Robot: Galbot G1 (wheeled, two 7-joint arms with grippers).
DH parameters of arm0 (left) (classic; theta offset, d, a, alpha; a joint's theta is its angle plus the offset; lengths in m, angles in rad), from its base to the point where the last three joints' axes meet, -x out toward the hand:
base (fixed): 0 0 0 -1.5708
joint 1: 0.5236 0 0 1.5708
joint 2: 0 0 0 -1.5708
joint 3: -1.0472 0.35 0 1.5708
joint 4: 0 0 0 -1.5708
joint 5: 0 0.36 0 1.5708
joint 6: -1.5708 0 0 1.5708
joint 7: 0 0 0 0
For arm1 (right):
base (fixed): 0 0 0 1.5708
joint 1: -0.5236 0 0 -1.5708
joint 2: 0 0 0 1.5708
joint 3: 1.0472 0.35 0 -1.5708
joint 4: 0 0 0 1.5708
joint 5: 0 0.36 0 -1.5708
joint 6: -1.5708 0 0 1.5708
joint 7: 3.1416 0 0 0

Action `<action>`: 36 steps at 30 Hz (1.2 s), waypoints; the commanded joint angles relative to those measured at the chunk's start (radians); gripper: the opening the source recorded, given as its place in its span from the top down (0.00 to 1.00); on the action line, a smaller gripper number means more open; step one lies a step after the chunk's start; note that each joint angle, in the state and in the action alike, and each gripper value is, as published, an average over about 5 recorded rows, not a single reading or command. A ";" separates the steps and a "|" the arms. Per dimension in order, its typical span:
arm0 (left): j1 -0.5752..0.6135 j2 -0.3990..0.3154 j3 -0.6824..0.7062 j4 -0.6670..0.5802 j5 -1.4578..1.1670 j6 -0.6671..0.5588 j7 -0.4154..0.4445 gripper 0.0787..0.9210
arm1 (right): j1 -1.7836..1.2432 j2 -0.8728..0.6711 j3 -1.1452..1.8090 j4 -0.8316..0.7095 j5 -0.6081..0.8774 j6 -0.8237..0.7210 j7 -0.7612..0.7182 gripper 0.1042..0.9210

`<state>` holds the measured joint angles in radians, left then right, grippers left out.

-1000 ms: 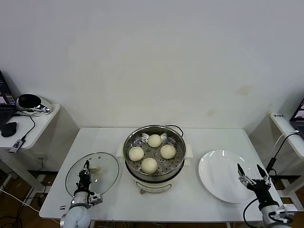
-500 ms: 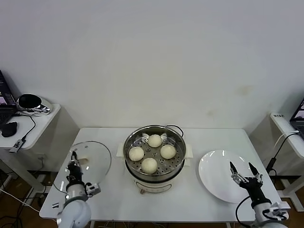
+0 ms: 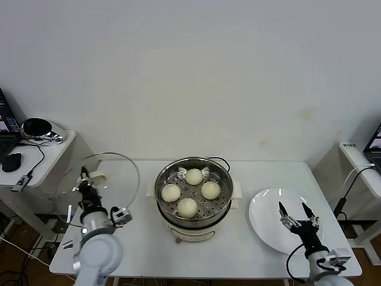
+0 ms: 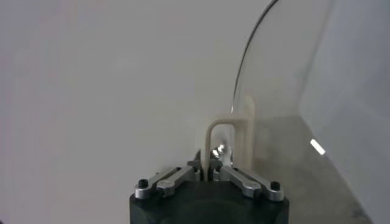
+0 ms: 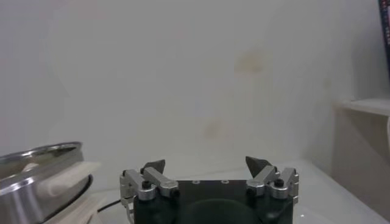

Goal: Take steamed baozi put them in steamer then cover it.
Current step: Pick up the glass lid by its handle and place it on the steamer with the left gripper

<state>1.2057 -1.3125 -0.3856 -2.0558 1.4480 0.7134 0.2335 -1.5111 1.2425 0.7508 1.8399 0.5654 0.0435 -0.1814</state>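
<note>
The four round steamed baozi (image 3: 186,207) are smooth cream-white; they lie on a shiny silver tray dotted with small dark holes, inside the round stainless-steel steamer (image 3: 164,179), whose base is white; the round cover (image 3: 122,173) is clear glass with a thin grey metal rim and a cream-white oblong handle (image 4: 230,137); the flat round plate (image 3: 265,223) is plain glossy white; the rectangular table (image 3: 268,173) is white; the wall (image 3: 190,77) is off-white with a few faint yellowish stains.
</note>
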 commanded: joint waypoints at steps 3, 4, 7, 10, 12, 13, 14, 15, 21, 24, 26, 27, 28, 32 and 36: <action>-0.097 -0.133 0.319 -0.017 0.120 0.066 0.113 0.93 | 0.034 0.028 -0.010 -0.037 -0.048 -0.001 0.010 0.12; -0.113 -0.146 0.337 0.013 0.114 0.066 0.097 0.93 | 0.037 0.032 -0.009 -0.043 -0.050 0.000 0.010 0.12; -0.161 -0.178 0.392 0.083 0.095 0.066 0.051 0.93 | 0.041 0.042 -0.007 -0.056 -0.056 0.001 0.010 0.12; -0.208 -0.196 0.453 0.122 0.066 0.066 0.020 0.93 | 0.040 0.045 -0.008 -0.063 -0.058 0.003 0.009 0.12; -0.238 -0.205 0.484 0.138 0.034 0.066 0.006 0.93 | 0.040 0.045 -0.007 -0.067 -0.060 0.002 0.009 0.12; -0.252 -0.209 0.497 0.145 0.007 0.066 -0.006 0.93 | 0.040 0.045 -0.006 -0.068 -0.061 0.002 0.009 0.12; -0.264 -0.214 0.506 0.151 -0.019 0.066 -0.018 0.93 | 0.040 0.045 -0.006 -0.070 -0.062 0.002 0.010 0.12; -0.272 -0.218 0.512 0.156 -0.044 0.066 -0.027 0.93 | 0.040 0.045 -0.006 -0.071 -0.062 0.002 0.010 0.12; -0.280 -0.228 0.531 0.200 -0.070 0.067 -0.039 0.93 | 0.040 0.046 -0.004 -0.074 -0.062 -0.001 0.011 0.12; -0.277 -0.216 0.541 0.216 0.048 0.067 0.040 0.93 | 0.041 0.044 -0.003 -0.074 -0.062 -0.002 0.010 0.12; -0.281 -0.208 0.548 0.232 0.133 0.067 0.085 0.93 | 0.043 0.045 -0.004 -0.075 -0.063 -0.002 0.010 0.12; -0.284 -0.206 0.550 0.241 0.167 0.067 0.099 0.93 | 0.044 0.046 -0.004 -0.076 -0.064 -0.002 0.010 0.12; -0.288 -0.205 0.551 0.250 0.193 0.066 0.110 0.93 | 0.045 0.047 -0.005 -0.076 -0.065 -0.002 0.010 0.12; -0.308 -0.206 0.548 0.288 0.249 0.066 0.147 0.93 | 0.046 0.048 -0.006 -0.077 -0.067 -0.002 0.010 0.12; -0.313 -0.202 0.546 0.314 0.276 0.066 0.179 0.93 | 0.046 0.046 -0.004 -0.077 -0.067 -0.001 0.010 0.12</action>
<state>0.9266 -1.5114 0.1253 -1.8228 1.5775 0.7361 0.3165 -1.4677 1.2879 0.7460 1.7666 0.5003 0.0416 -0.1721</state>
